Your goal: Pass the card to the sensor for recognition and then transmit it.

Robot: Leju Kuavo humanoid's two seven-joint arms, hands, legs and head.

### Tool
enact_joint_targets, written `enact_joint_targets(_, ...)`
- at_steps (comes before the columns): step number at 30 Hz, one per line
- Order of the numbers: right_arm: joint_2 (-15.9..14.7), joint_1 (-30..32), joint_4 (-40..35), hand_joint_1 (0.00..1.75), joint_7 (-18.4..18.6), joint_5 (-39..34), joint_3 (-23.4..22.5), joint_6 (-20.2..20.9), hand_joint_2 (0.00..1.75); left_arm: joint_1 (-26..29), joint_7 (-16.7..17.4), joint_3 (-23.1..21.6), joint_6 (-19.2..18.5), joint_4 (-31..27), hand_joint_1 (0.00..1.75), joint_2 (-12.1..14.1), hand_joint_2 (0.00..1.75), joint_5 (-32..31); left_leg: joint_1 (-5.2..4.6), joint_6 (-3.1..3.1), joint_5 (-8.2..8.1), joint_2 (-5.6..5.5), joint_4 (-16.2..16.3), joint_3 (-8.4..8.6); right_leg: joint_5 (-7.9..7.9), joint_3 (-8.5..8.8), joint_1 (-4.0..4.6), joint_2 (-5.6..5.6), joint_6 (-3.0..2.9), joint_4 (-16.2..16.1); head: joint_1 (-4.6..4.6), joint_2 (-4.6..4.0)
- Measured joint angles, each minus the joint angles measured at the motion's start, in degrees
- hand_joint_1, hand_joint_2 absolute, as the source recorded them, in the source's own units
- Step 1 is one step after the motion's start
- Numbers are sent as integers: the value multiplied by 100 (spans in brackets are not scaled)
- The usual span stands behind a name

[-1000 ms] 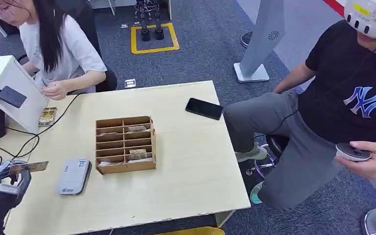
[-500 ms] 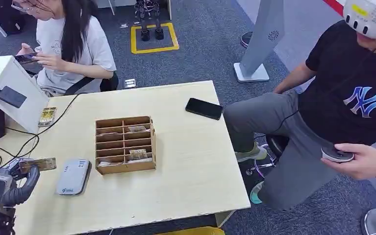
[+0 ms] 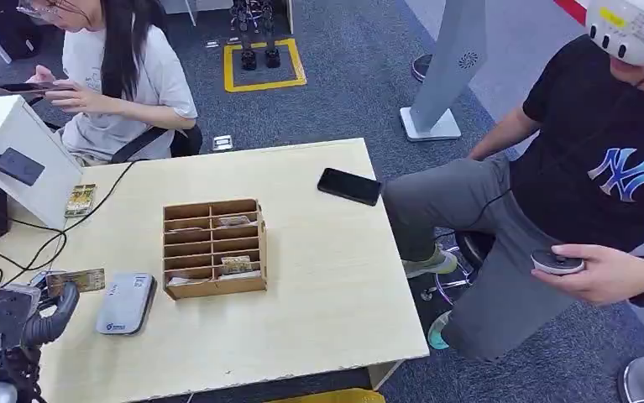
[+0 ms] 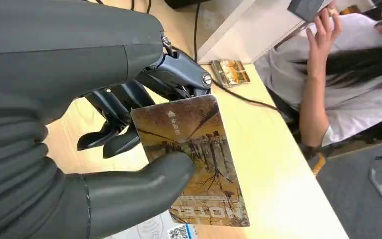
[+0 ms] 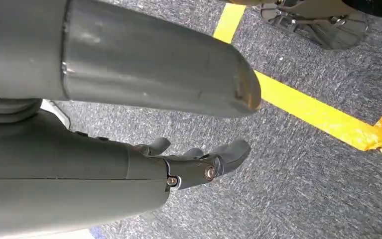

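Observation:
My left hand [image 3: 37, 315] hovers over the table's near left corner and pinches a brown hotel card [image 3: 75, 280] between thumb and fingers. The left wrist view shows the thumb lying across the card [image 4: 196, 159], which reads "HOTEL" along one edge. The grey card sensor [image 3: 125, 303] lies flat on the table just right of the card, which is close beside it. A wooden divided card box [image 3: 214, 247] with cards in some slots stands right of the sensor. My right hand [image 5: 193, 162] hangs over grey carpet, fingers apart and holding nothing.
A white box [image 3: 18, 155] with a black pad stands at the table's far left, with another card [image 3: 81, 200] beside it and black cables running across. A black phone [image 3: 349, 186] lies near the far right edge. One person sits behind the table, another at the right.
My left hand has carried the card rightward, closer to the grey sensor. The person behind the table sat up and now holds a phone. The person on the right drew a hand inward.

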Motion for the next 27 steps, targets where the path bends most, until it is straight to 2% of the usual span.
enact_joint_targets(7, 7, -5, 0, 0, -13, 11, 0, -7, 0, -195, -13, -192, 197, 417, 175, -42, 175, -417, 0, 0, 0, 0, 0, -1, 0, -2, 0, -1, 0, 0, -2, 0)
enact_joint_targets(23, 13, -4, 0, 0, -13, 17, 0, 0, 0, -394, -2, -420, 175, 896, 175, -94, 175, -603, 0, 0, 0, 2, 1, -1, 1, -3, 0, 2, 1, 0, 0, 0)
enact_joint_targets(27, 15, -5, 0, 0, -13, 17, 0, -2, 0, -410, 48, -522, 208, 977, 175, -125, 175, -813, 0, 0, 0, 2, 1, -1, 1, -2, 0, 1, 1, 0, 2, 0)
